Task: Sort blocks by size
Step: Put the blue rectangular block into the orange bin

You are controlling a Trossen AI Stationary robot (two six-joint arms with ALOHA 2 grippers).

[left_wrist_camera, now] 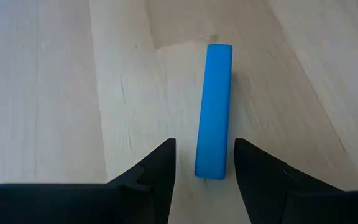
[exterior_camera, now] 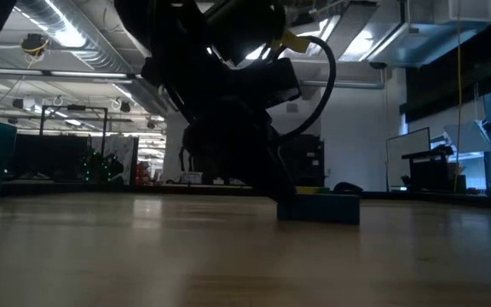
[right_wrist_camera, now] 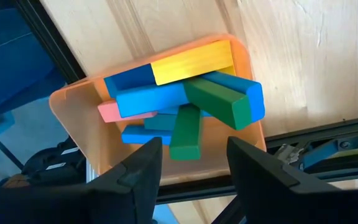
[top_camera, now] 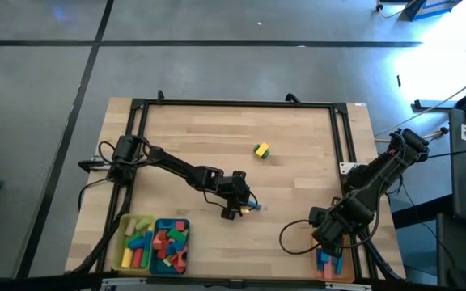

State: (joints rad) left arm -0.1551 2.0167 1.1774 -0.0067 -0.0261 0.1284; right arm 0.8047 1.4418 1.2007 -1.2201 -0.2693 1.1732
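Two arms work over the wooden counter [top_camera: 217, 129]. The left end effector [left_wrist_camera: 204, 163] sits low near the counter's middle, its fingers spread on either side of a long blue block [left_wrist_camera: 214, 109] lying flat, not pinching it. The right end effector [right_wrist_camera: 193, 163] hovers with fingers apart and empty above the orange tray [right_wrist_camera: 73, 106], which holds long blue, green, yellow and pink blocks [right_wrist_camera: 185, 93]. A yellow-green block [top_camera: 261, 150] lies alone farther back.

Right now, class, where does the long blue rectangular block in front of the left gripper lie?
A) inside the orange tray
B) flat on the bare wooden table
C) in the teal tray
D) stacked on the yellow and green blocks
B: the long blue rectangular block lies flat on the bare wooden table, one end between the open fingers of the left gripper.
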